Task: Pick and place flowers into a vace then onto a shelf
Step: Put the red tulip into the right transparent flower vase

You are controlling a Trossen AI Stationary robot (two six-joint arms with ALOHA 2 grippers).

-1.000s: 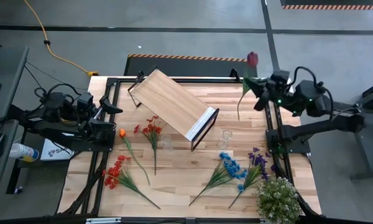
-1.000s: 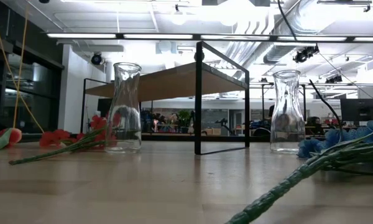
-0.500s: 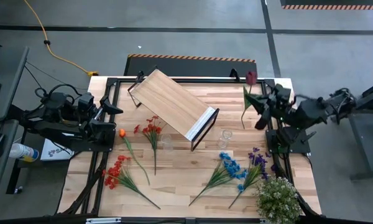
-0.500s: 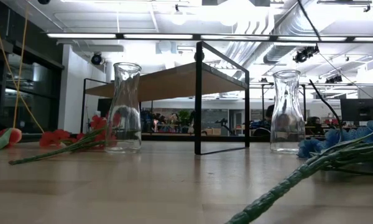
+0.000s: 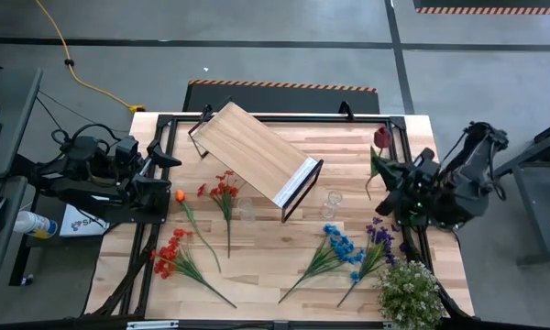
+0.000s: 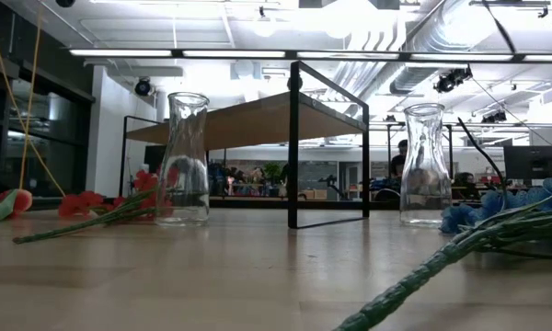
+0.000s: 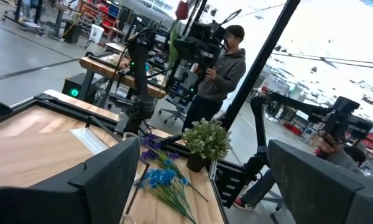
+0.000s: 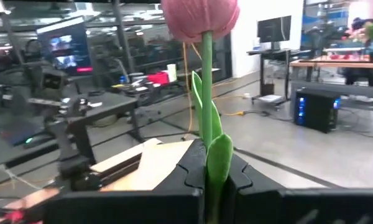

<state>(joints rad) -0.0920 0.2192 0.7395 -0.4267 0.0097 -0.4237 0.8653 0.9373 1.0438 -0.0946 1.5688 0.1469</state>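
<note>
- Right of the light-wood shelf (image 5: 259, 156) on its black frame, the right hand (image 5: 389, 176) clamps a dark red tulip's (image 5: 381, 138) green stem.
- Left of the shelf, the left hand (image 5: 165, 158) waits, fingers wide.

A: The high camera looks straight down on the wooden table (image 5: 275, 266); the low one sits on its top, facing the room.

B: Each wrist camera looks past its own fingers. All share the light-wood shelf board (image 5: 254, 153).
</note>
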